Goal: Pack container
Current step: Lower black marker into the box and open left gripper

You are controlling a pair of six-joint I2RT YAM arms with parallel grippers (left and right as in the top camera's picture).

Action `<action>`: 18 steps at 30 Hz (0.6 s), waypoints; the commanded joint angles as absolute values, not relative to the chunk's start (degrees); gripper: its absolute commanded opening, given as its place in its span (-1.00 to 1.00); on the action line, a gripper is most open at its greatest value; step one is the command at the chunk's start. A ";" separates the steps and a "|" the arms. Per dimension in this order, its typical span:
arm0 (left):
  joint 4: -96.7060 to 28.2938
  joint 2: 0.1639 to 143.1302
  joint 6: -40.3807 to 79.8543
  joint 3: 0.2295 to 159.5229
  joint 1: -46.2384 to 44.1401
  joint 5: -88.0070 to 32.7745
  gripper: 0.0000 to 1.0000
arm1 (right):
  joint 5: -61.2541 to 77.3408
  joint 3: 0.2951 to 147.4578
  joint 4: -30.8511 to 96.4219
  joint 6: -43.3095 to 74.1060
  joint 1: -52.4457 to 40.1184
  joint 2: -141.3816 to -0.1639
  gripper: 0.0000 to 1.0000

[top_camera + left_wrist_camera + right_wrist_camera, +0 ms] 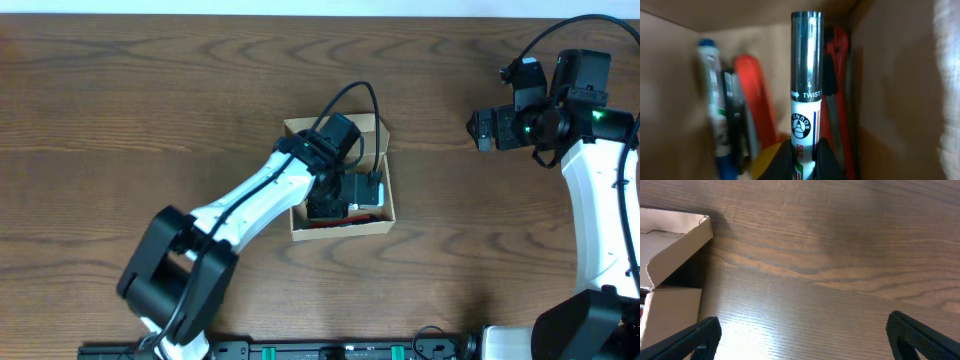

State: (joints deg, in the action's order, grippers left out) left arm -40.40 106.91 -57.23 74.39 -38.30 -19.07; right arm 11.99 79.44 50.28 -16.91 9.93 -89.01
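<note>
The tan cardboard container (380, 222) stands at the table's middle, its flap lid open. My left gripper (325, 205) reaches down inside it. In the left wrist view the left gripper (805, 159) is shut on a marker (807, 75) with a black cap and white barrel, held inside the box. Beside it lie a blue-capped marker (710, 100), a red pen (756, 100) and a red-handled tool (840, 75). My right gripper (802, 335) is open and empty over bare table right of the container (675, 240).
The right arm (540, 115) hovers at the far right of the table. Brown box walls (900, 90) close in around the held marker on both sides.
</note>
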 commanded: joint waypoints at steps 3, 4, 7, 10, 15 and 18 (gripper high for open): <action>-40.45 108.40 -57.56 74.72 -38.17 -17.89 -0.69 | 12.01 79.90 50.41 -16.29 10.20 -89.38 0.99; -40.38 108.31 -56.82 74.76 -38.17 -17.52 -0.36 | 12.01 79.90 50.41 -16.29 10.20 -89.38 0.98; -40.27 108.22 -54.68 74.91 -38.17 -16.71 -0.05 | 12.03 79.90 50.39 -16.29 10.20 -89.38 0.99; -40.49 107.77 -52.21 75.85 -38.17 -16.03 0.56 | 12.03 79.90 50.41 -16.29 10.20 -89.38 0.99; -41.45 105.34 -49.67 79.77 -38.17 -15.84 0.72 | 12.16 79.90 50.48 -16.29 10.20 -89.38 0.98; -43.88 103.48 -48.49 83.48 -38.04 -15.42 0.60 | 12.27 79.90 50.09 -15.38 10.20 -89.38 0.99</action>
State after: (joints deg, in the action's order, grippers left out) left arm -42.54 107.39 -51.00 78.87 -38.30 -16.08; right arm 11.99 79.44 50.26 -16.86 9.93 -89.01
